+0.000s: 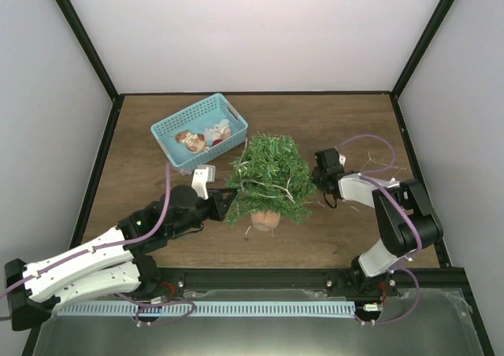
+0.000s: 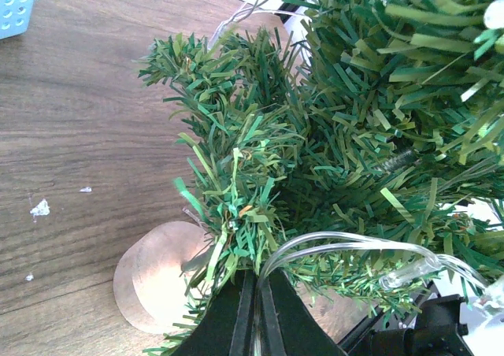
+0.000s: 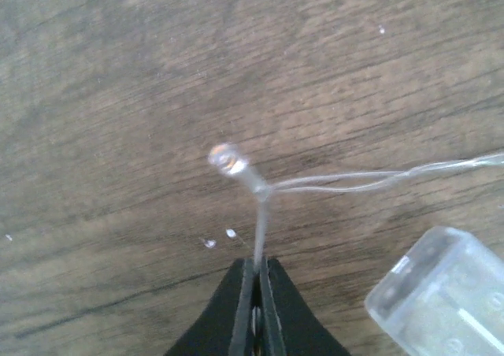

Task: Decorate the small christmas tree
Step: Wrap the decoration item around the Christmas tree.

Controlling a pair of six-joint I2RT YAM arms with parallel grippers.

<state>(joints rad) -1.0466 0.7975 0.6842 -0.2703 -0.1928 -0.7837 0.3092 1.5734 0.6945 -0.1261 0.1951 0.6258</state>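
Observation:
The small christmas tree (image 1: 269,179) stands mid-table on its terracotta pot (image 1: 265,220), also seen as pot (image 2: 161,273) under green branches (image 2: 315,151). A clear light string (image 2: 354,244) drapes over the tree. My left gripper (image 1: 224,204) sits at the tree's left side, shut on that clear wire where it enters the jaws (image 2: 257,309). My right gripper (image 1: 321,184) is at the tree's right, low over the table, shut on the wire just below a small bulb (image 3: 227,161); the wire (image 3: 354,181) trails right.
A light-blue basket (image 1: 199,130) holding several ornaments stands at the back left of the tree. A clear plastic box (image 3: 441,293) lies near the right gripper. More wire loops (image 1: 370,167) lie on the table at the right.

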